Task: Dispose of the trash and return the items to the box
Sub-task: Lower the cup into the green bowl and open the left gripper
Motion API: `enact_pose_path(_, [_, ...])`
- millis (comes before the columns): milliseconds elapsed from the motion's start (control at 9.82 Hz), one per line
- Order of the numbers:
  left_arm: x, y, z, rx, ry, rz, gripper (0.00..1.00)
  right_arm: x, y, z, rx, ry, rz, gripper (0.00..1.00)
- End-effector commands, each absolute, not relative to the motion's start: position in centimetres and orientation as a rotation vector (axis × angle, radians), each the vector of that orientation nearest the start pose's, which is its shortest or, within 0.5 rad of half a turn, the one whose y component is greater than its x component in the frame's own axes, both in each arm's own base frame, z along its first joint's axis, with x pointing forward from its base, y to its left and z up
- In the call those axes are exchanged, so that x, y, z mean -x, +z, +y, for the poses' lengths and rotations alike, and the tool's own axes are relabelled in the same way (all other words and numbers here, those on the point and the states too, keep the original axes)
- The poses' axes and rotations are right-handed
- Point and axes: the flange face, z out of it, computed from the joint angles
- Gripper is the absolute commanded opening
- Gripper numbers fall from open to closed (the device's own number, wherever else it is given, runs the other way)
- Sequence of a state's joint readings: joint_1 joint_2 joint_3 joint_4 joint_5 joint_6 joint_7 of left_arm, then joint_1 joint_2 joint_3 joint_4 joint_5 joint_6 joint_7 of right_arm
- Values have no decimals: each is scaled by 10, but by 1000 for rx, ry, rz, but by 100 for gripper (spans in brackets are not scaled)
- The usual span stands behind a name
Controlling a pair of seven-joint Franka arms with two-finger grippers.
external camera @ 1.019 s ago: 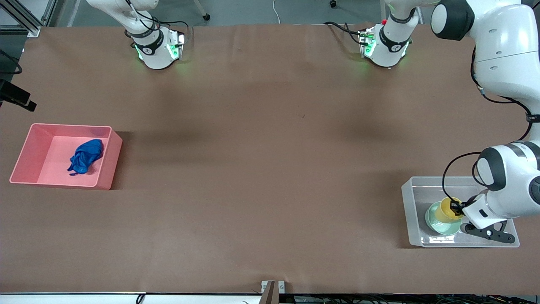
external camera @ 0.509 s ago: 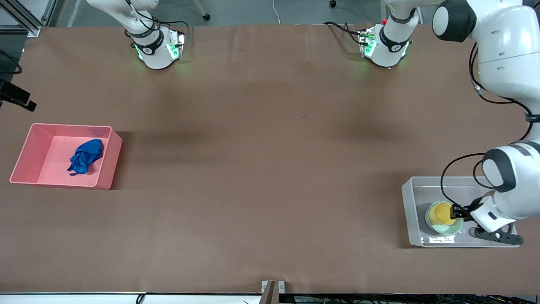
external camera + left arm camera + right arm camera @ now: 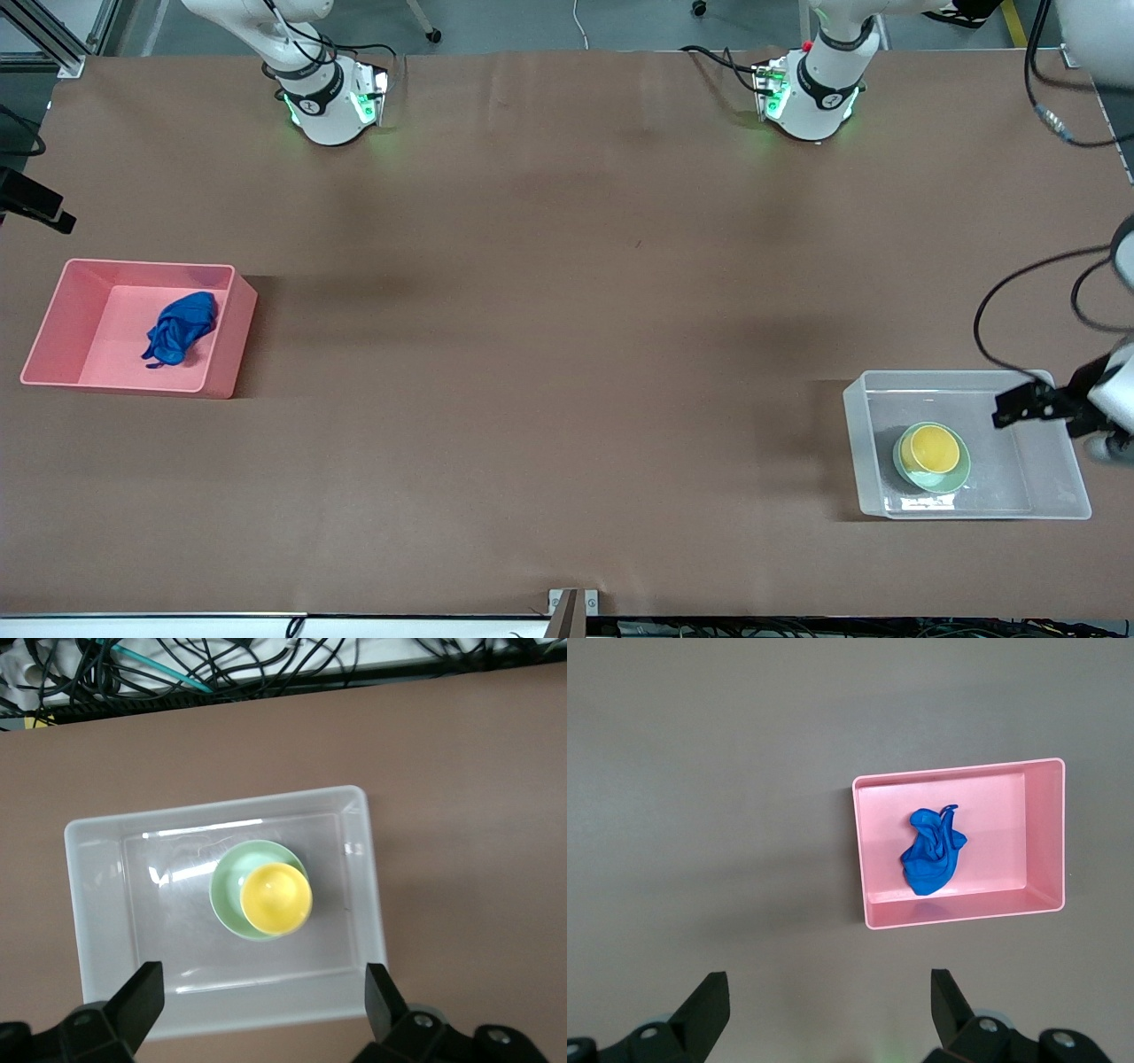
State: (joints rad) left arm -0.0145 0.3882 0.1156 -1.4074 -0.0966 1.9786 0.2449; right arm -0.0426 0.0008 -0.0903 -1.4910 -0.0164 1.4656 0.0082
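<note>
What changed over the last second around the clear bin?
The left gripper let go of the yellow cup, leaving it in the mint-green bowl inside the clear bin, then rose away, open. The blue cloth in the pink bin stayed put.

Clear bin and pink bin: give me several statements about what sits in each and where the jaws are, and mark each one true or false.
1. The yellow cup stands inside the mint-green bowl. True.
2. The bowl sits on the bare table beside the clear bin. False: it is in the clear bin.
3. The blue cloth lies in the pink bin. True.
4. The left gripper is shut on the cup. False: its jaws are open and empty, up over the clear bin.
5. The right gripper holds the cloth. False: its jaws are open and empty.
</note>
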Motion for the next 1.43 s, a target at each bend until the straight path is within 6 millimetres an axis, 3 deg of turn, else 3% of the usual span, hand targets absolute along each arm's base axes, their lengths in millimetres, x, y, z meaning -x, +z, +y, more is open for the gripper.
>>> enact_pose_path(0, [-625,536,12,3129,-285,128,100,-534,654,-75,3146,45,213,100])
enact_pose_path(102, [-596,555,-7,3138,-261,84,100,-534,654,-75,3146,45,213,100])
enact_pose_path(306, [-569,587,-20,3151,-165,76,100,-534,654,-75,3146,45,213,100])
enact_pose_path(509, [-571,632,-22,3144,-174,84,100,-534,654,-76,3146,45,215,100])
enact_pose_path(713, [-574,659,-21,3143,-128,82,100,-534,653,-76,3146,47,215,100])
enact_pose_path(1324, [-548,654,-10,3135,-48,38,100,-534,652,-83,3144,50,224,100])
